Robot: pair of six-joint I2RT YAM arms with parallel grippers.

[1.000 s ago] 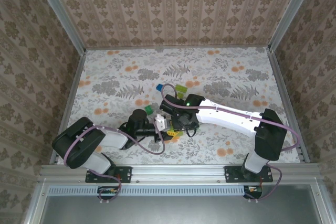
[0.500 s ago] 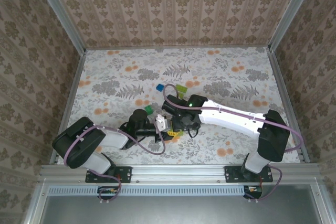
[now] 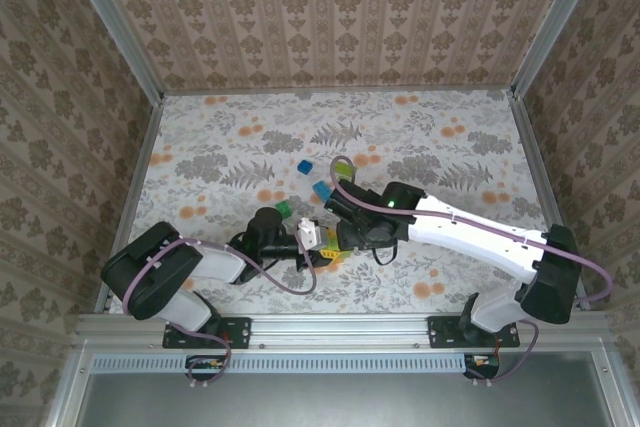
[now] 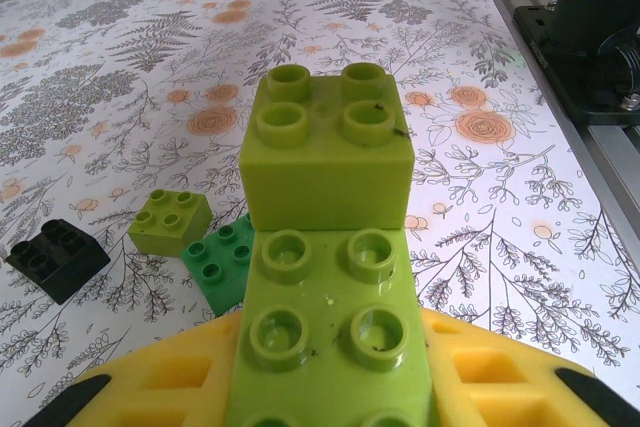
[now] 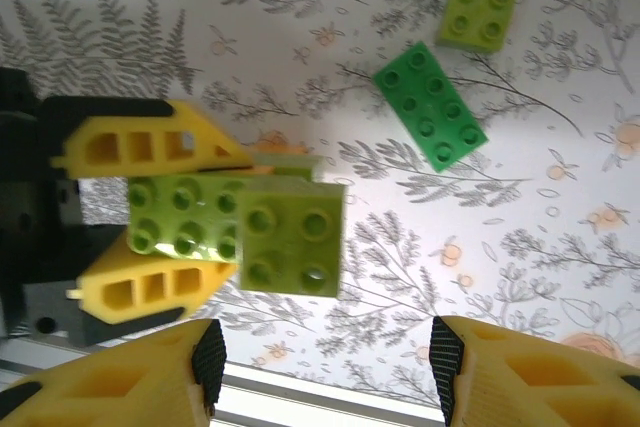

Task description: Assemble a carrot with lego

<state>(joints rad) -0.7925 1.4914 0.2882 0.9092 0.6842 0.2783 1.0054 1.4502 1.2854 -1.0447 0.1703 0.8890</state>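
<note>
Two light green bricks are joined as one piece: a square brick [image 4: 325, 147] pressed onto the tip of a long brick [image 4: 335, 337]. The left gripper [image 4: 330, 392] is clamped on the long brick's other end and holds the piece above the table [image 3: 450, 147], near the near edge and a bit left of centre. The right gripper [image 5: 325, 372] has its fingers spread wide with nothing between them. In the right wrist view the square brick [image 5: 290, 247] sits just beyond that gap, apart from both fingertips. In the top view the right gripper [image 3: 345, 232] is just right of the left gripper [image 3: 318, 242]. Loose on the table: a dark green brick [image 5: 430, 119], a small light green brick [image 5: 480, 12], a black brick [image 4: 55, 257], and two blue bricks [image 3: 305, 166] farther back.
</note>
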